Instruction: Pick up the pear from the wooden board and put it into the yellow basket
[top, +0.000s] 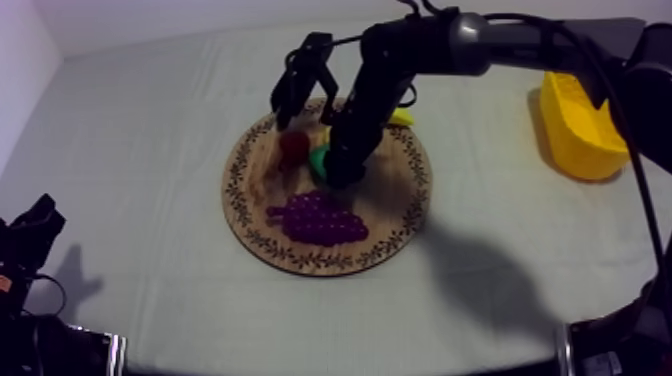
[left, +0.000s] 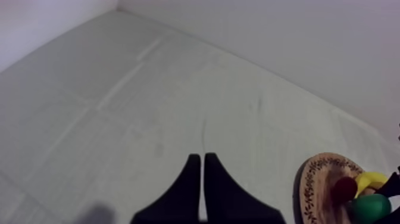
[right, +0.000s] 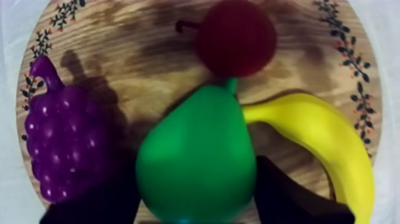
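the grey-white cloth (top: 150, 120) covers the whole table. my right arm (top: 480, 45) comes in from the upper right of the top view and bends down over the round wooden board (top: 240, 190), which lies near the middle of the cloth with a leafy pattern round its rim. the yellow basket (top: 575, 125) stands well apart from the board, off at the right side of the table.

on the board, the purple bunch of grapes (top: 318, 218) lies on the side nearest the table's front edge. the yellow banana (right: 321, 134) curves along the far right part of the board.

the pear (right: 196, 155) lies on its side on the board between the grapes and the banana. it is bright green and smooth with a dull sheen. its broad round bottom narrows to a slim neck with a short green stem. the stem end points at the small red fruit (right: 237, 37) and sits just beside it, and the banana's tip touches the pear's neck.

my right gripper (right: 193, 184) is down at the pear's broad end. its black fingers (right: 291, 199) are spread wide and closed against the pear's two flanks, so the pear is held between them, low over the wood.

my left gripper (left: 202, 158) sits low at the left of the table over bare cloth, away from the board. its fingers lie together as a narrow wedge with nothing in them.
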